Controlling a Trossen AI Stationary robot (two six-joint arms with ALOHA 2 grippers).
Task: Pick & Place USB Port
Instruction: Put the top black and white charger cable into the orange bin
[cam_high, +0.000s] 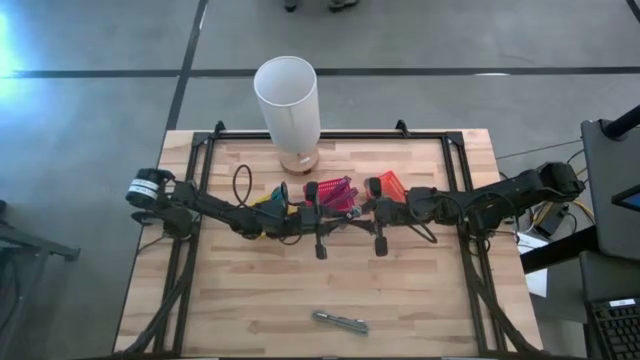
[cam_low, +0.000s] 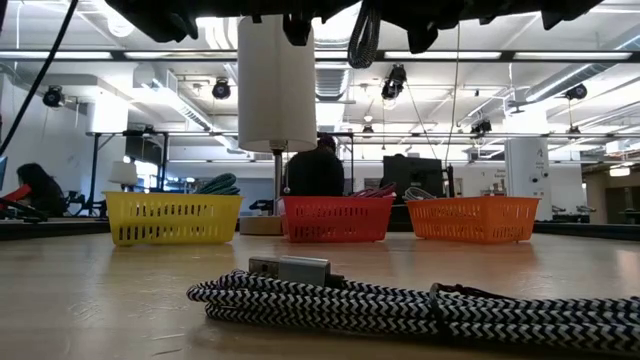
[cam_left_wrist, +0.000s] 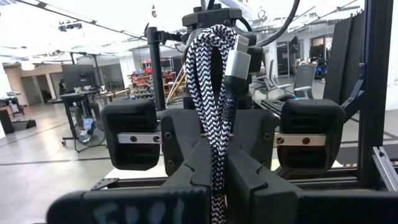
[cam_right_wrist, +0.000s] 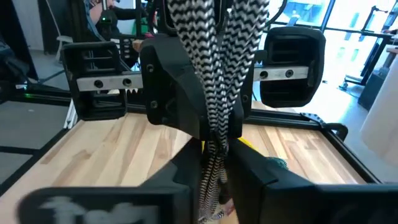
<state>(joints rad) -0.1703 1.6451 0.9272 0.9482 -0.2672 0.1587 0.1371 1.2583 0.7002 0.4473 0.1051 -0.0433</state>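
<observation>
Two cables, one tabled

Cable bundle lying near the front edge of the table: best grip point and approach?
Grip the braided cable bundle mid-length, across its narrow width, coming straight down. It lies flat and elongated on the bare table, so its long sides look open. I'd avoid the metal USB plug at the end: hard and likely slippery. Both grippers already hold another cable.
</observation>
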